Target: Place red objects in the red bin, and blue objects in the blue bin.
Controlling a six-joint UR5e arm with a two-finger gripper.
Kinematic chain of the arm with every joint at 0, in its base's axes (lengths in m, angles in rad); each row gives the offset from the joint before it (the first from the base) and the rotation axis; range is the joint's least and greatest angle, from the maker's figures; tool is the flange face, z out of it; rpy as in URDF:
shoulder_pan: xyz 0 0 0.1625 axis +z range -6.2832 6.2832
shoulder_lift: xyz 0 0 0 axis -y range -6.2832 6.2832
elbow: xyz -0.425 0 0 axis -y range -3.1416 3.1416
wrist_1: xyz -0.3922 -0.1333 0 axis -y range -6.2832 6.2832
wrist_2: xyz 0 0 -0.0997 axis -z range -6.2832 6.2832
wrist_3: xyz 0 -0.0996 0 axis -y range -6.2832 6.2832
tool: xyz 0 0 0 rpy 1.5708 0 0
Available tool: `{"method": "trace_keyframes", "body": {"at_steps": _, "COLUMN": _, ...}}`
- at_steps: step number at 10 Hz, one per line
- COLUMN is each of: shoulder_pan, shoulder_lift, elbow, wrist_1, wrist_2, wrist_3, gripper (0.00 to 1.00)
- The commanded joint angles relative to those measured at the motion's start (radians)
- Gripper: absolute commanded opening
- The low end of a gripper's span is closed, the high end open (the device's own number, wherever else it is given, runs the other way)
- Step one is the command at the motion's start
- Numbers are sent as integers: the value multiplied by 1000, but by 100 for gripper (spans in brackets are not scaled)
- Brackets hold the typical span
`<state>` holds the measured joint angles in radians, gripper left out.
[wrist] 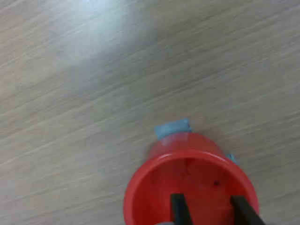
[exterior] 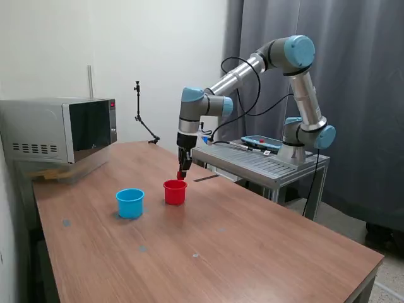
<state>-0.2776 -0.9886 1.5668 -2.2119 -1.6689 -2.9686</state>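
Probably a robotics lab: curtain [exterior: 353,95], microwave [exterior: 60,129], metal cart [exterior: 265,164].

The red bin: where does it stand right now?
The red bin stands mid-table in the exterior view, just to that view's right of the blue bin, directly beneath the gripper.

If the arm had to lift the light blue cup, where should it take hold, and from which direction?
Probably from straight above, jaws straddling one side of the rim. The light blue cup stands upright and open-topped on the table, so its thin wall gives a pinchable edge, while the round tapered body looks wide for a side grip. The red cup stands apart on the exterior view's right, leaving room to descend.
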Motion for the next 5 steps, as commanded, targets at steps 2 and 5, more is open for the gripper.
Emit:
{"method": "trace_keyframes", "body": {"at_steps": 2, "shoulder_pan": -11, "shoulder_lift": 4, "elbow": -2, "wrist_1": -2, "wrist_2": -9, "wrist_3": -1, "gripper": 100}}
{"method": "trace_keyframes", "body": {"at_steps": 5, "shoulder_pan": -20, "shoulder_lift": 5, "elbow": -2, "wrist_1": -3, "wrist_2": -9, "wrist_3": 0, "gripper": 100}}
